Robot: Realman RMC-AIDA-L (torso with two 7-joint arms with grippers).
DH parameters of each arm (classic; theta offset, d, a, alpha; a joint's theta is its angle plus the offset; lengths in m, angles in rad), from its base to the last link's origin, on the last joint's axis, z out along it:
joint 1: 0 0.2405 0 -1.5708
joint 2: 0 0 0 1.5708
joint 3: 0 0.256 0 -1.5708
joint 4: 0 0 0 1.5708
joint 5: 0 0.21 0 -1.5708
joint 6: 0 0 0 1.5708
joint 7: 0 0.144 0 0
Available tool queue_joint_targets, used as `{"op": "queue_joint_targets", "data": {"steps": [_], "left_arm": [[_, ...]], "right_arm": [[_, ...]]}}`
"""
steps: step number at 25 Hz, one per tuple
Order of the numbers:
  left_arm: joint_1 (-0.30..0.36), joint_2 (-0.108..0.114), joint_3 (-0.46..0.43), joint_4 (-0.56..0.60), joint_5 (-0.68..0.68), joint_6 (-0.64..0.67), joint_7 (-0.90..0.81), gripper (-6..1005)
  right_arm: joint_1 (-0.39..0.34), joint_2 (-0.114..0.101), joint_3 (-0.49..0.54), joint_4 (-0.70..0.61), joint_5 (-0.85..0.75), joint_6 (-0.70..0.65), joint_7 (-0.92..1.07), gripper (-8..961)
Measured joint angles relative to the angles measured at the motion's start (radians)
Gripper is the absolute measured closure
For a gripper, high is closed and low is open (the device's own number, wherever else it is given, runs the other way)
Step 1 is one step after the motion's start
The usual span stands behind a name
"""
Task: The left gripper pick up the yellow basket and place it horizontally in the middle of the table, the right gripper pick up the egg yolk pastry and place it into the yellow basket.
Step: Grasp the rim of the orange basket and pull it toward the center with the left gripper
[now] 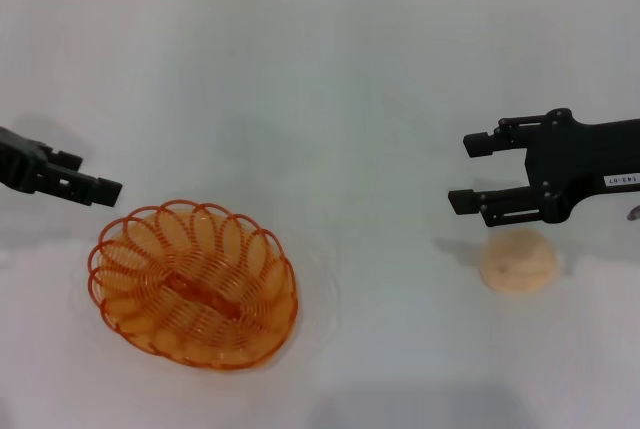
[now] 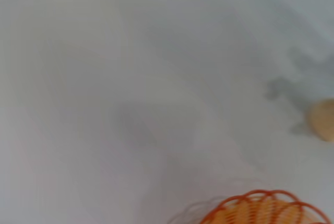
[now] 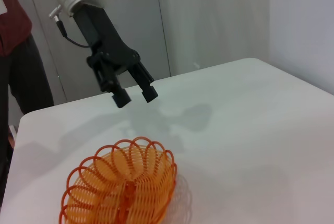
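White worktop carries the yellow basket at near left; light and springy, it is best taken by its looped rim. Above its far-left edge the left claw is held released, empty.

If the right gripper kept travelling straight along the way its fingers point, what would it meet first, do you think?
Probably the table top: the right gripper, open, points across bare table; the yellow basket seems nearer the robot than that line.

A lab or test room, by the look of it; a plain white bench, bare grey wall panels behind, a standing person watching at the edge.
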Motion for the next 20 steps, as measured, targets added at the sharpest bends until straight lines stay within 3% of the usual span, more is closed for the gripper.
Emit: {"op": "queue_joint_targets", "data": {"steps": [13, 20], "left_arm": [[-0.099, -0.016, 0.004, -0.104, 0.251, -0.018, -0.110, 111], [-0.137, -0.038, 0.008, -0.169, 0.332, -0.068, -0.122, 112]], "right_arm": [[0.002, 0.000, -0.003, -0.005, 0.011, 0.002, 0.005, 229], [-0.002, 0.000, -0.002, -0.001, 0.011, -0.002, 0.006, 230]]}}
